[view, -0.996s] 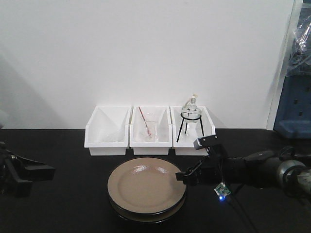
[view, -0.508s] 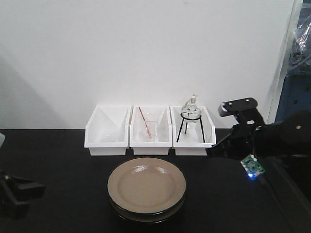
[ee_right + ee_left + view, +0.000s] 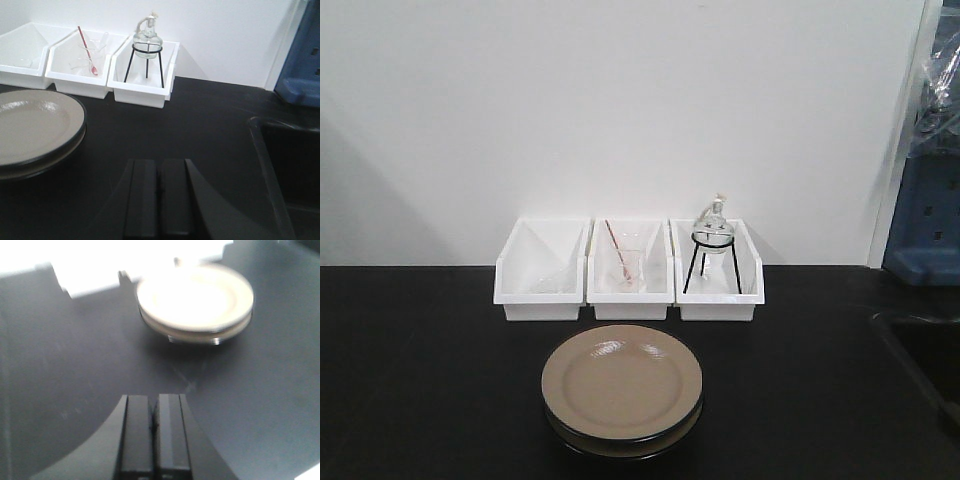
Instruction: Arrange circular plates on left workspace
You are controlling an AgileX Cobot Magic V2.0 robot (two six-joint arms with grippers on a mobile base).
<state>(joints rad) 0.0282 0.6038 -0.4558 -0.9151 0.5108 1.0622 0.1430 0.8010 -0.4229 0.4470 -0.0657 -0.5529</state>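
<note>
Both arms gone from front view; 2 glossy tan plates (image 3: pixel 621 384) stacked; left claw (image 3: pixel 153 432), right claw (image 3: pixel 159 197) clenched

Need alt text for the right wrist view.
Closed right end effector hovers over black countertop; stacked tan plates at left, three white bins behind, one holding a flask on a tripod, sink at right.

Three white bins (image 3: pixel 628 270); flask on tripod (image 3: pixel 711 247).
</note>
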